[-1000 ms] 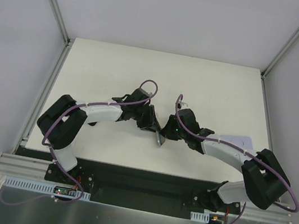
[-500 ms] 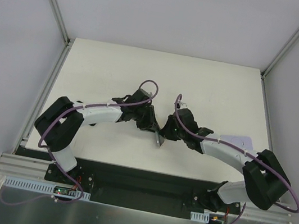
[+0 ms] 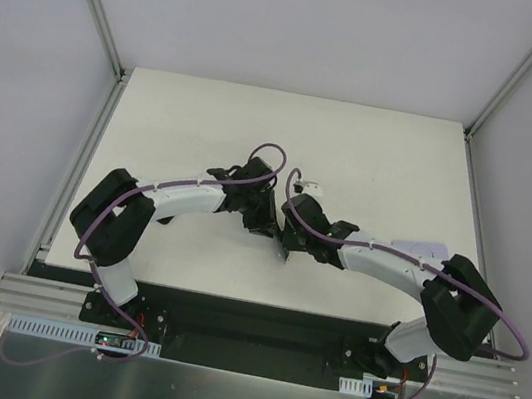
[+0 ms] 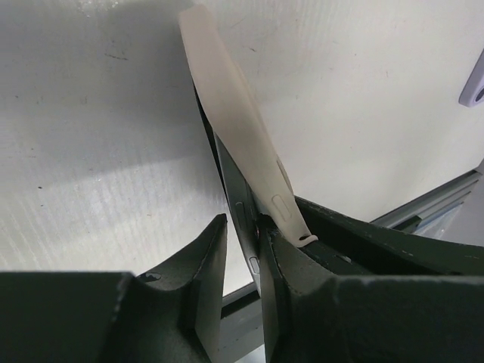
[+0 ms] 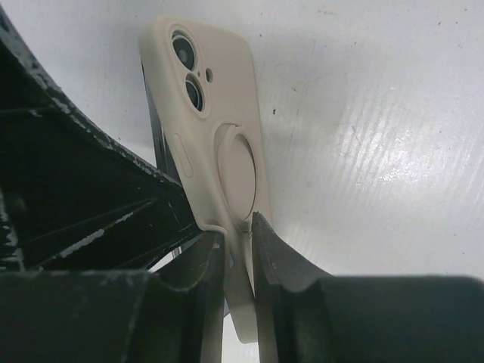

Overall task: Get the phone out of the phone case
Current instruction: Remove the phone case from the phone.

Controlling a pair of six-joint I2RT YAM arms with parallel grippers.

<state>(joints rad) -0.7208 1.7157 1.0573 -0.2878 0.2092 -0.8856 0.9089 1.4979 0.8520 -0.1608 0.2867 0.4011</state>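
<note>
White table with small dark specks sits between plain gray walls. A metal rail runs along its near side. Both arms meet in the middle, and the cream case is there between them. The right gripper pinches its bottom end. The dark phone peeks out of the case at the left gripper. That one grips too.

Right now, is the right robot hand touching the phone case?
Touching. Right wrist view shows the right gripper pinching the phone case at its lower edge.
</note>
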